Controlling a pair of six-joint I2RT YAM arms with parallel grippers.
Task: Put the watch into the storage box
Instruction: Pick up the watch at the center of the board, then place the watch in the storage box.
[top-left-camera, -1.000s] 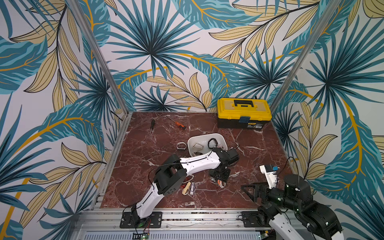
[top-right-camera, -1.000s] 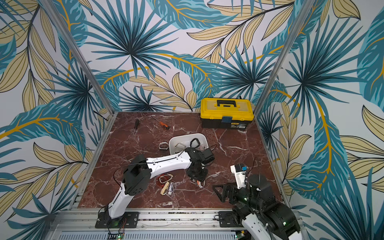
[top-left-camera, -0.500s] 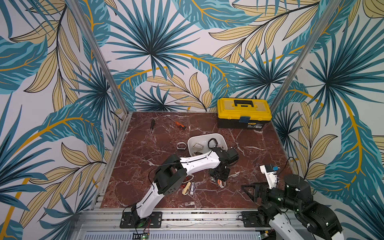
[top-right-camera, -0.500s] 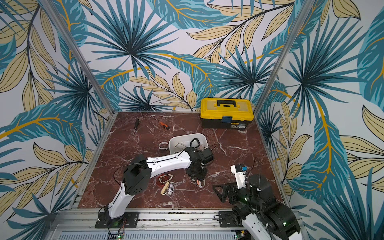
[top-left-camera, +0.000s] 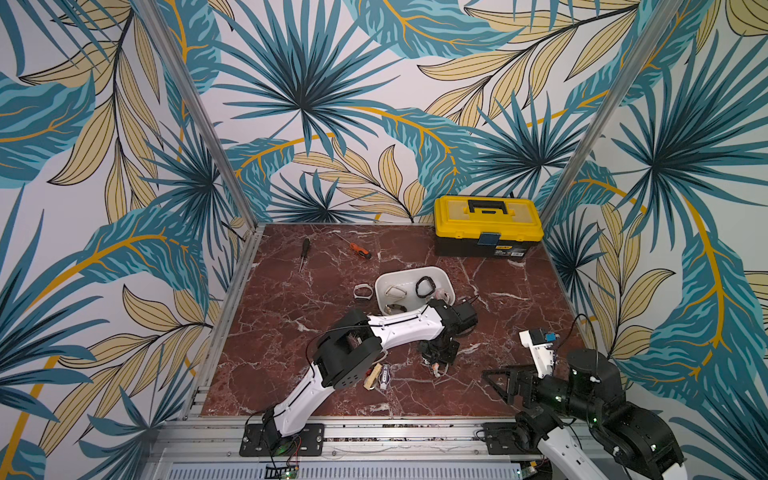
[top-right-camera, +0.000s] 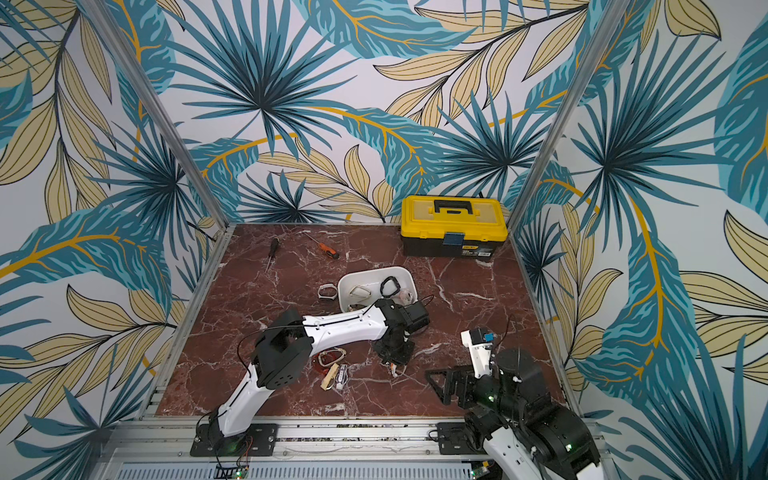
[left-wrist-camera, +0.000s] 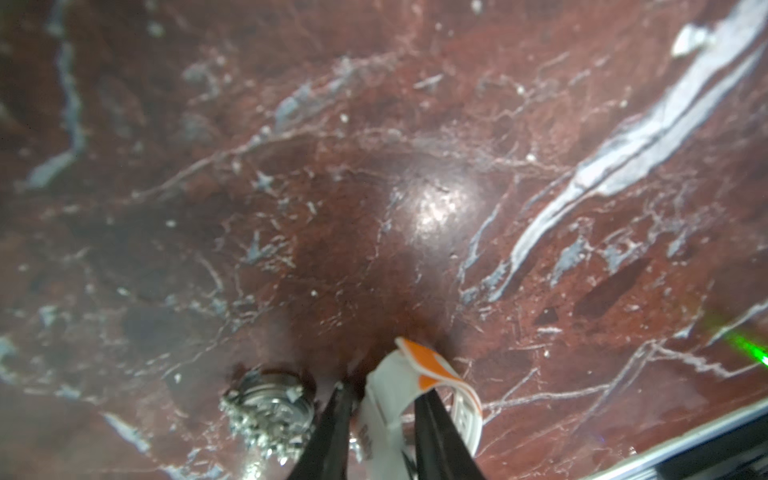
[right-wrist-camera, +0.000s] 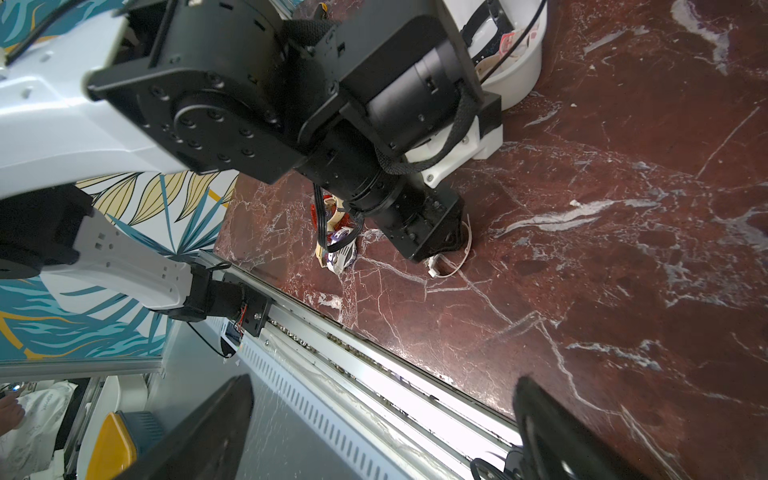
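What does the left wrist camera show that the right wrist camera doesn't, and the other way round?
Only the left wrist view: a glittering silver round watch case lying beside the left arm's black jaws, close up. Only the right wrist view: the white plastic storage tub, a heap of watches near the metal front rail, and the left arm from outside. Both: the red marble tabletop and the white-and-orange watch strap between those jaws.

A robot lab booth: leaf-print walls (top-left-camera: 332, 104), aluminium rail (top-left-camera: 395, 432), marble-look tabletop (top-left-camera: 291, 291), 2 bolted arms (top-left-camera: 399, 328).
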